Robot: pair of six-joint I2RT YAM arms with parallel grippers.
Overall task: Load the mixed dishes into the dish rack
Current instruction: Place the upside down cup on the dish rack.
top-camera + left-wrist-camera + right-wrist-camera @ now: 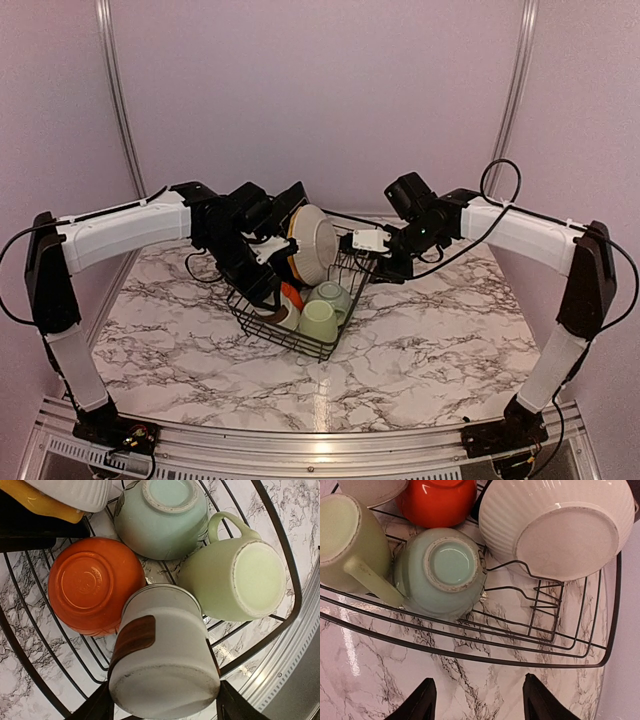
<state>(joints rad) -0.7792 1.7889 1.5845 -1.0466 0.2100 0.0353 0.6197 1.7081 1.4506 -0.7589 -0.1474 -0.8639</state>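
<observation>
The black wire dish rack [258, 322] stands mid-table. In it a white ribbed bowl [316, 245] stands on edge against a yellow plate [42, 506]. A pale green mug [240, 580], a pale blue-green cup [162, 522] and an orange cup [95, 585] lie bottom-up. My left gripper [165, 702] is shut on the small grey-brown cup [165, 650], held bottom-up inside the rack beside the orange cup. My right gripper [477, 700] is open and empty over the marble just outside the rack's rim [530, 662]. The black square plates are mostly hidden behind the yellow plate.
The marble table [450, 340] extends around the rack, with pale walls behind. Upright wire prongs [545, 597] stand below the white bowl [555, 525]. A metal rail [300, 440] runs along the near edge.
</observation>
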